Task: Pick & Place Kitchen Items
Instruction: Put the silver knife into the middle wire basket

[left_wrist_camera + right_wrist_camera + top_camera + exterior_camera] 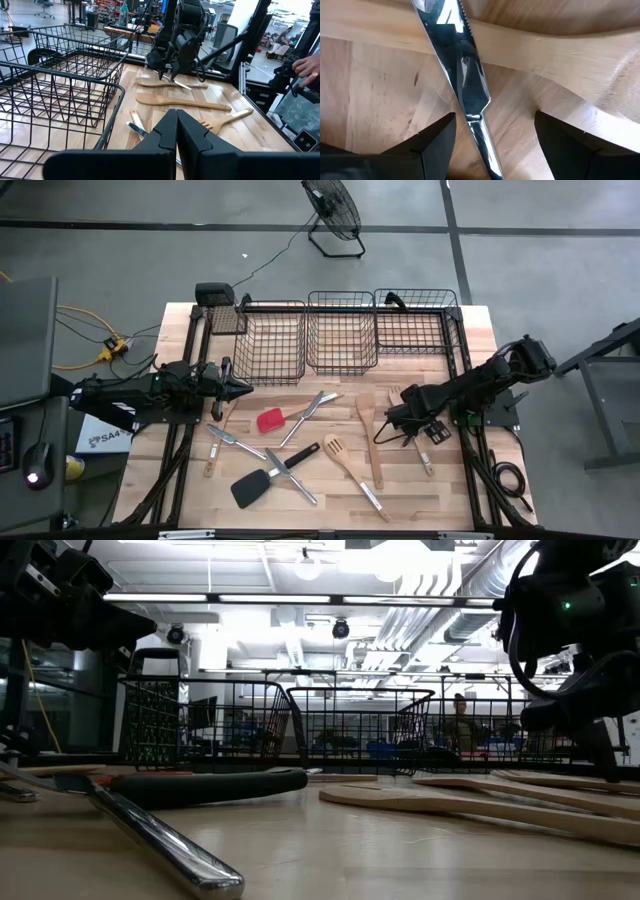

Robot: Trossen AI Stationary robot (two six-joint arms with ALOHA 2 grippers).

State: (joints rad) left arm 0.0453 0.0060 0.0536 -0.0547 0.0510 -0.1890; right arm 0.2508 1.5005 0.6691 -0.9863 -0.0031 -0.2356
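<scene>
Utensils lying flat on the wooden table before me. Between my open right fingers (492,132): a silver knife (462,75), its serrated blade crossing a pale wooden utensil (560,55). Centre: a wooden spoon (368,430) and slotted wooden turner (345,463), near each other. Toward my left: a red-headed spatula (271,420), black turner (255,486) and silver cutlery (292,473).
</scene>
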